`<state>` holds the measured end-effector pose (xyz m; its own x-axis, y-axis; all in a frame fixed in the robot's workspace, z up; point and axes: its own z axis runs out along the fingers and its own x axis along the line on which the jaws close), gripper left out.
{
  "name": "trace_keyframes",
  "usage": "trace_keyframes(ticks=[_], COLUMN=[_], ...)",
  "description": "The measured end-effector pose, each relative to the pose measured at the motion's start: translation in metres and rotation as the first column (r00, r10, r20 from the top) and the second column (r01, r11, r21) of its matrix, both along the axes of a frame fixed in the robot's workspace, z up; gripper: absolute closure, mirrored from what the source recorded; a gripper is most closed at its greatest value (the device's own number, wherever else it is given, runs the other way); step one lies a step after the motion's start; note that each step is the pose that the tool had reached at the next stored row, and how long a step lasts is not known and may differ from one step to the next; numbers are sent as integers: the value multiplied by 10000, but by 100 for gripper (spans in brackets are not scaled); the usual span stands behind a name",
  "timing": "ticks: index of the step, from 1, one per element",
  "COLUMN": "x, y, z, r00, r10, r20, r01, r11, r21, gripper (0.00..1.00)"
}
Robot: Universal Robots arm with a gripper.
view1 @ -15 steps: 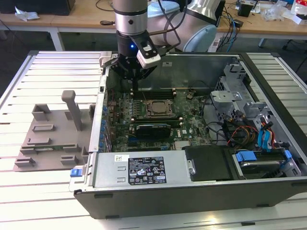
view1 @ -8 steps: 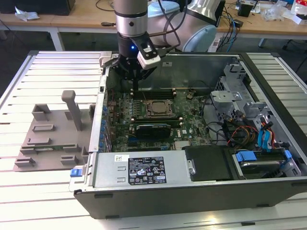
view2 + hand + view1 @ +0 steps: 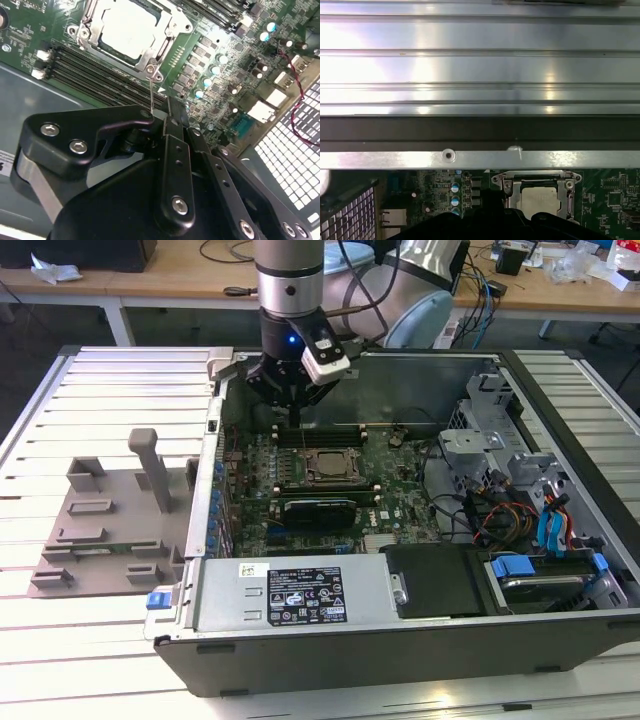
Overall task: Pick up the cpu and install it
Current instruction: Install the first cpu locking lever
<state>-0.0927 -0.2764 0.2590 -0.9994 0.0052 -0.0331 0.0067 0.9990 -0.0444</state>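
Claw (image 3: 291, 400): above the far edge of the board; fingers pressed together around a thin wire lever (image 3: 151, 90).
Cpu (image 3: 129, 28): sat in its socket (image 3: 165, 20).

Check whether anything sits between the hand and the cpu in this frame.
Nothing visible does. The cpu already lies in its socket frame on the motherboard, its top uncovered, with the hand above the memory slots beside it.

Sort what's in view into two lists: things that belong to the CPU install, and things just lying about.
Part of the job:
- silvery square cpu, lying in the socket
- metal-framed motherboard socket
- black gripper, above the board beside the socket

Just lying about:
- grey plastic fixture on the slatted table
- blue cables in the case
- silvery-grey power supply
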Motion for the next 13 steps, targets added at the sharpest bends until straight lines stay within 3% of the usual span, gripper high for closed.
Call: trace_keyframes(ticks=[6,9,13], x=[84,184,186], y=[0,0,0], z=[0,-2,-21], r00=[10000,10000,10000], r10=[0,0,-22], r20=[-2,-3,-5], r01=[0,0,22], r11=[10000,10000,10000], r21=[-1,0,-1], gripper=[89,89,89])
